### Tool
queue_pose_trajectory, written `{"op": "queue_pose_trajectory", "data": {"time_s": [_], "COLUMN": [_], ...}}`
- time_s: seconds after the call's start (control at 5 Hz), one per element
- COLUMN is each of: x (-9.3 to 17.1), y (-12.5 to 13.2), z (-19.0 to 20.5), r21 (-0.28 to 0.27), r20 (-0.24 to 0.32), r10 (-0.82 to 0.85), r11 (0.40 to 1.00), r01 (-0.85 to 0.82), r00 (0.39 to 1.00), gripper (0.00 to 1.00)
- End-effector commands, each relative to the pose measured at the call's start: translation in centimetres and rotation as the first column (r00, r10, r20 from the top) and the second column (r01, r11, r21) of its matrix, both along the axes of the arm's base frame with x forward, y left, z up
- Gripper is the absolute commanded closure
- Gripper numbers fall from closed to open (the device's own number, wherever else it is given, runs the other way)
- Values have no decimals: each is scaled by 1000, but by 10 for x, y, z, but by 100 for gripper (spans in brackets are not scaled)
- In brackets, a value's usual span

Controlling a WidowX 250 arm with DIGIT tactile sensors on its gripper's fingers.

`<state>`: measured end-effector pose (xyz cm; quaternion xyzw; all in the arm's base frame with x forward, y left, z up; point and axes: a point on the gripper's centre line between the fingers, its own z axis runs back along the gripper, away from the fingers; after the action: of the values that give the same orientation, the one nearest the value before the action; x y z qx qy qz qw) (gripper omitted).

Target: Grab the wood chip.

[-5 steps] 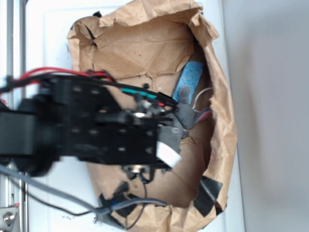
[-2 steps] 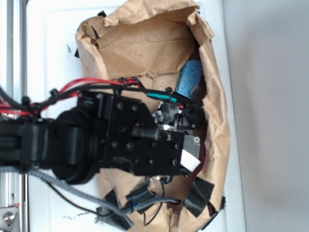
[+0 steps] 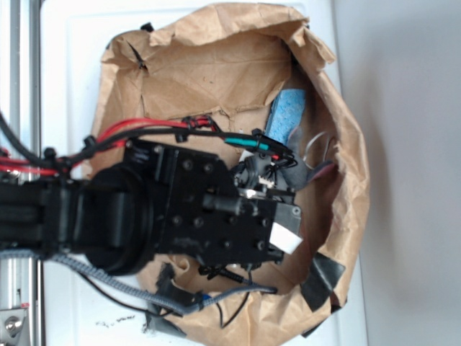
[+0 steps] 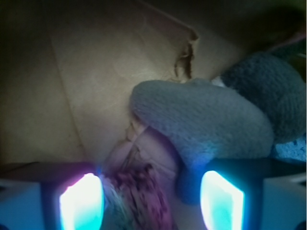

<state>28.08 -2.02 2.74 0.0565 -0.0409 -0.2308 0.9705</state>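
Observation:
In the wrist view the wood chip [image 4: 144, 196], streaky and brown with a jagged top, lies on the paper floor between my gripper's [image 4: 151, 201] two glowing fingertips. It sits close against the left fingertip [image 4: 81, 201], with a wide gap to the right fingertip [image 4: 220, 199]. The jaws stand apart and are not closed on it. The grey plush toy [image 4: 201, 120] lies just beyond and to the right of the chip. In the exterior view my black wrist body [image 3: 216, 216] covers the fingers and the chip.
The crumpled brown paper bag [image 3: 216, 65] walls in the work area on all sides. A blue sponge [image 3: 287, 114] and a bit of the grey plush [image 3: 315, 173] show at its right wall. Black tape [image 3: 322, 280] sticks to the lower right rim.
The arm has moved right and deeper into the bag over the last second. The bag's right wall now bulges further right, and the plush shows again beside the wrist.

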Motion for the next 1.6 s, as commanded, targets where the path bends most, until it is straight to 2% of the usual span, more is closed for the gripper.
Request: {"op": "queue_pose_trajectory", "data": {"time_s": [0.0, 0.6, 0.8, 1.0, 1.2, 1.4], "x": [9, 8, 7, 3, -2, -3], "y": [-5, -3, -1, 6, 16, 22], "z": [16, 22, 23, 25, 33, 42], "r21": [-53, -71, -50, -39, -71, -128], "r20": [69, 89, 61, 35, -13, -45], "r10": [11, 43, 28, 3, -32, -44], "r11": [999, 997, 998, 999, 997, 991], "r01": [-7, -37, -25, -2, 31, 37], "r00": [998, 995, 998, 999, 999, 998], "gripper": [100, 100, 84, 0, 0, 0]}}
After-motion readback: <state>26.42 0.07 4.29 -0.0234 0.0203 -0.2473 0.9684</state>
